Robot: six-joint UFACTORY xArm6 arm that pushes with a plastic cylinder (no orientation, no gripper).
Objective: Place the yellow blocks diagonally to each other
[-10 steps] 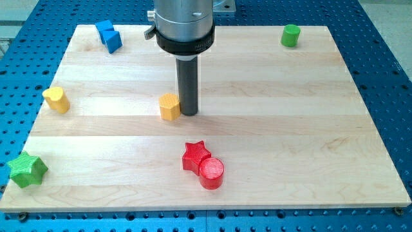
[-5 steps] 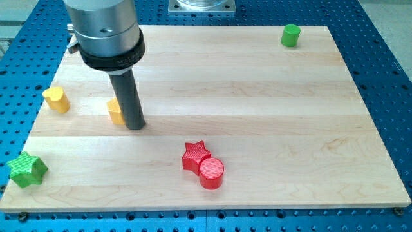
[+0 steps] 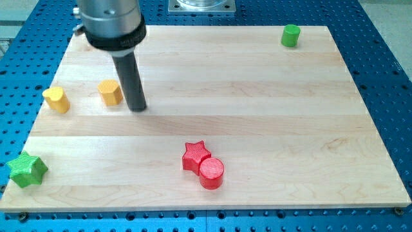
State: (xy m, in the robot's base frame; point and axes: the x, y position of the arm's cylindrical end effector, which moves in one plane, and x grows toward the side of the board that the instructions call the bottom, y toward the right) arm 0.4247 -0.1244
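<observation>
Two yellow blocks lie at the view's left of the wooden board point(image 3: 270, 109). One yellow block point(image 3: 56, 100) is near the left edge. The other yellow block point(image 3: 111, 93), a short hexagon-like prism, sits to its right and slightly higher in the view. My tip point(image 3: 136, 109) rests on the board just right of this second yellow block, with a small gap between them. The rod rises to the arm's grey body at the view's top left.
A red star point(image 3: 195, 155) touches a red cylinder point(image 3: 211, 173) at the bottom middle. A green star point(image 3: 27, 170) sits at the bottom left corner. A green cylinder point(image 3: 291, 35) stands at the top right. The arm's body hides the top left corner.
The tip swept left across the board, pushing the hexagon-like yellow block from the middle toward the other yellow block. In the last half second the block moved up a little and the tip stands apart.
</observation>
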